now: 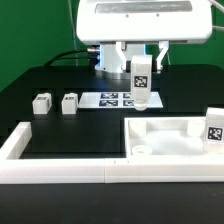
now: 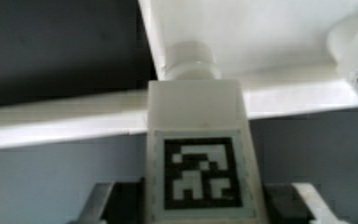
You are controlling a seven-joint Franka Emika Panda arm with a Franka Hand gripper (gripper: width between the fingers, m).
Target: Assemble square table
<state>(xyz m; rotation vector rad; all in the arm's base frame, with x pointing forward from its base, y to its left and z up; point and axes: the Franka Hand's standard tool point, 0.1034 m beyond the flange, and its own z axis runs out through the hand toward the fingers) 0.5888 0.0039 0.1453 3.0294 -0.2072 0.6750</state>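
Long white border rail (image 1: 60,172) lies nearest the exterior camera, across the front of the black table (image 1: 60,135). Behind it, toward the exterior view's right, sits the white plastic square tray-like tabletop (image 1: 185,150), raised rim up, with one round corner socket (image 1: 143,150) showing at its near corner.

Gripper (image 1: 142,62) is clenched on a white tagged leg (image 1: 142,85). The leg's long axis is vertical, and its lower end hangs well above the tabletop's near corner on the exterior view's left.

Governing relation, as judged: the target socket lies directly beneath the leg's tip (the wrist view shows the tip over the rim corner, the socket itself hidden). A straight descent appears called for, and the rim wall is the nearest obstruction.

A second tagged leg (image 1: 214,125) stands at the tabletop's right side, well apart. Two small white leg blocks (image 1: 69,102) and the marker board (image 1: 115,100) lie off to the left.
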